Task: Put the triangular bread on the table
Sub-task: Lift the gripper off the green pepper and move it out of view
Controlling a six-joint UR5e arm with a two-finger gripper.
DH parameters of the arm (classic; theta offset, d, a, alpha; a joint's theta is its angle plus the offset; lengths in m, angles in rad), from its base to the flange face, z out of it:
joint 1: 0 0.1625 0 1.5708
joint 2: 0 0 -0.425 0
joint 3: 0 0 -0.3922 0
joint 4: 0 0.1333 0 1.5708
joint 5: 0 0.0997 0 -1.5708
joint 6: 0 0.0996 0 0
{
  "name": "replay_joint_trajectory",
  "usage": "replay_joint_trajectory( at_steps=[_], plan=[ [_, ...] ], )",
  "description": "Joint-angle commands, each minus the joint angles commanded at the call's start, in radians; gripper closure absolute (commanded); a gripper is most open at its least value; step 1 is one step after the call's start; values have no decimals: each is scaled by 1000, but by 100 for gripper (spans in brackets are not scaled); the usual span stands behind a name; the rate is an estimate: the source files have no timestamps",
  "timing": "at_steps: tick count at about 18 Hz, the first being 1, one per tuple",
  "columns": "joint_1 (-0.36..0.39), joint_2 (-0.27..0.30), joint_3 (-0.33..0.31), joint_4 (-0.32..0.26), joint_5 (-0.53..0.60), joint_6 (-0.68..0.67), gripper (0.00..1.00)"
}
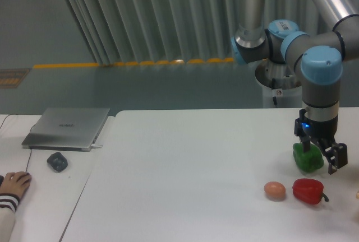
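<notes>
- The large flat white tabletop [185, 169] with a rounded corner fills the lower part of the view.
- The arm's black two-finger gripper [320, 155] hangs at the right side of the table, its fingers spread well above a green bell pepper [307, 159]; the pads do not touch the pepper.
- In front of the green pepper lie a glossy red bell pepper [308, 190] and, just beside it to the left, a small round tan egg [275, 190].
- The triangular bread is not in view anywhere.
- On the narrower white desk [45, 197] at left lie a closed grey laptop [67, 128] and a dark mouse [58, 161].
- A person's hand [15, 183] in a striped sleeve rests at the desk's left edge.
</notes>
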Motion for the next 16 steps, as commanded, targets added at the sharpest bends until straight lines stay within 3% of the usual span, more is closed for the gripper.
replay_joint_trajectory(
  at_steps=[7, 9, 13, 16],
  plan=[
    [24, -2, -3, 5, 2, 0, 0],
    [38, -5, 5, 34, 6, -11, 0],
    [145, -3, 5, 55, 5, 5, 0],
    [213, -6, 14, 74, 2, 90, 0]
  ],
)
